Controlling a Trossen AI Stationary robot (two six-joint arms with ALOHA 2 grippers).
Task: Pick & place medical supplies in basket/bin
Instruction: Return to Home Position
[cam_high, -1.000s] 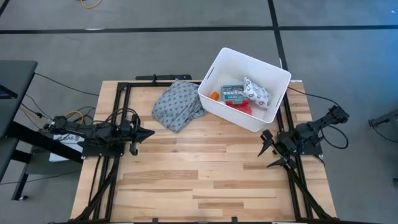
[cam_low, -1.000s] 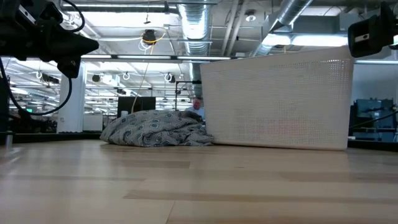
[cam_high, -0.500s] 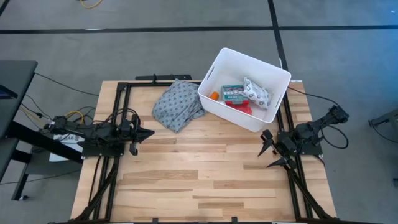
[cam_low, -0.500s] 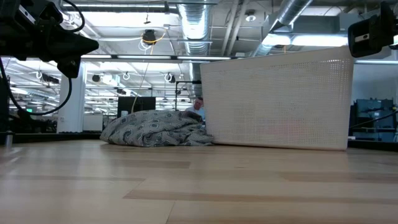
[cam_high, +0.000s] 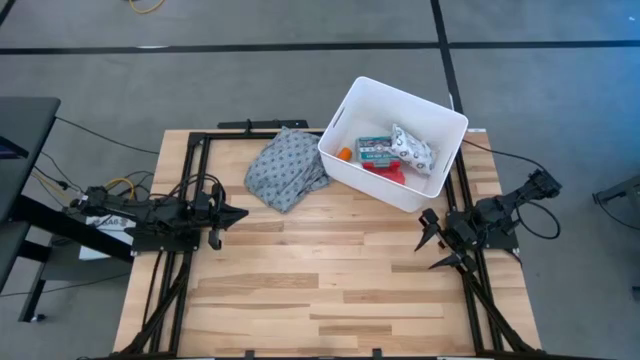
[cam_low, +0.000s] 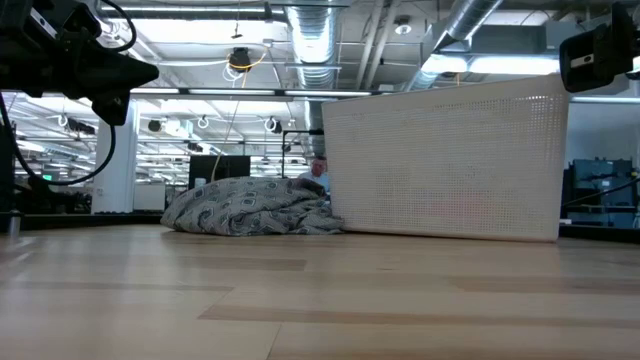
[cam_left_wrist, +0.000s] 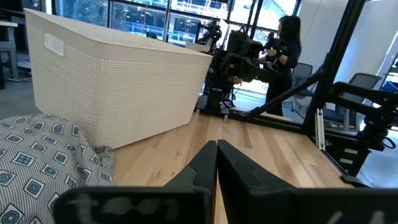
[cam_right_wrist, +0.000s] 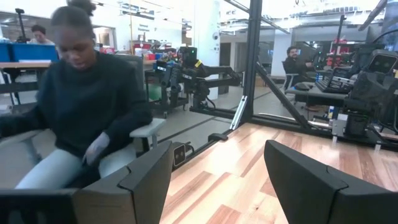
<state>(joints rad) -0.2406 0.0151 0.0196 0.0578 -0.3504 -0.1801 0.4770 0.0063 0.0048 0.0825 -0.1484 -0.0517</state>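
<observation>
While both arms are sitting at the table's sides, I am looking down through the high view into the large white rectangular plastic bin (cam_high: 452, 150), which is standing at the far right of the pale wooden plank table (cam_high: 300, 290). Only this view is showing me what is in it. I am counting four supplies lying together on its floor: one small green rectangular first-aid box (cam_high: 376, 150), one white patterned soft pack (cam_high: 412, 147) just to its right, one orange tube (cam_high: 345, 153) to its left, and one red-pink piece (cam_high: 387, 173) on the near side, whose shape I cannot tell. The low view is giving me just the bin's finely perforated outer wall, and the left wrist view is likewise hiding the contents.

One crumpled grey dotted cloth (cam_high: 287, 167) is lying on the wood, touching the bin's left side.

Of the two arms, the left gripper (cam_high: 237, 213) is hovering at the table's left edge, pointing right, and its own wrist view is showing its two dark fingers pressed together. The right gripper (cam_high: 430, 240) is hanging at the right edge, near the bin's near corner, with its fingers spread wide apart. To the left of that gap, the right wrist view is showing a seated person in a dark top (cam_right_wrist: 81, 106) beyond the table.
</observation>
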